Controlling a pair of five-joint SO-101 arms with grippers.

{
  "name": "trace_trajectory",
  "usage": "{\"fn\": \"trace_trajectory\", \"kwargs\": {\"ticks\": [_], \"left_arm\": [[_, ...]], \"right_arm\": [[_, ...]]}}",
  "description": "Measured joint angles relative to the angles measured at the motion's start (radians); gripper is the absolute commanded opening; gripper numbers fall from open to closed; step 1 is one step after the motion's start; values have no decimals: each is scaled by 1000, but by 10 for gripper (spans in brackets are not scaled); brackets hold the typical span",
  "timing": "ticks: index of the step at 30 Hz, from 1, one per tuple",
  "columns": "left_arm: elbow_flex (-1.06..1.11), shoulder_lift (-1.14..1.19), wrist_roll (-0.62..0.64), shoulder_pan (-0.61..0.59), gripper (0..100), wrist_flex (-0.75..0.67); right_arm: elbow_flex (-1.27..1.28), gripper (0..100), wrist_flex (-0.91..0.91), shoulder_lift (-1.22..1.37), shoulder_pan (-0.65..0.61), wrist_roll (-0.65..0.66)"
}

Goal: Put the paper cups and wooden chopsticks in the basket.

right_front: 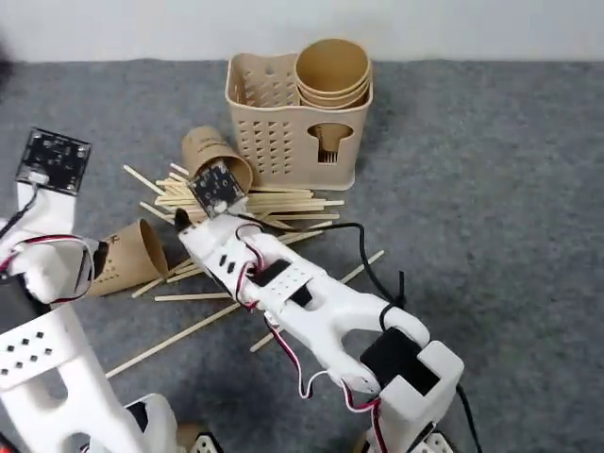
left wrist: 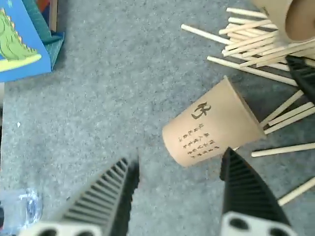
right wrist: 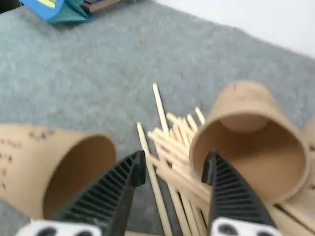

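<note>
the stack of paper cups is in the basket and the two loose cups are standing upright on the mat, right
Not upright: the cup beside the basket and the other cup both lie on their sides, as the high view shows. The stack is in the basket.

Grey felt tabletop [right_front: 491, 189], white wall [right_front: 142, 28] behind, blue box [left wrist: 22, 46]

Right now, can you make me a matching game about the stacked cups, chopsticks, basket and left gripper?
Things:
1. stacked cups
2. chopsticks
3. basket
4. left gripper

Places or states:
A. open, near a tipped cup
B. scattered on the grey mat
C. inside the basket
D. upright, beyond the chopsticks

Pairs: 1-C, 2-B, 3-D, 4-A.
</note>
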Motion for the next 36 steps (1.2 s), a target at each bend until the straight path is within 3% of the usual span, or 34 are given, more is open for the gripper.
{"fn": "trace_trajectory", "kwargs": {"ticks": [15, 21, 36], "left_arm": [[0, -14, 0, 31, 261, 0], [0, -14, 0, 31, 258, 0], [0, -17, 0, 31, 258, 0]], "right_arm": [[-351, 206, 61, 295, 20, -6], [-377, 2, 61, 321, 32, -6], [-379, 8, 5, 333, 54, -6]]}}
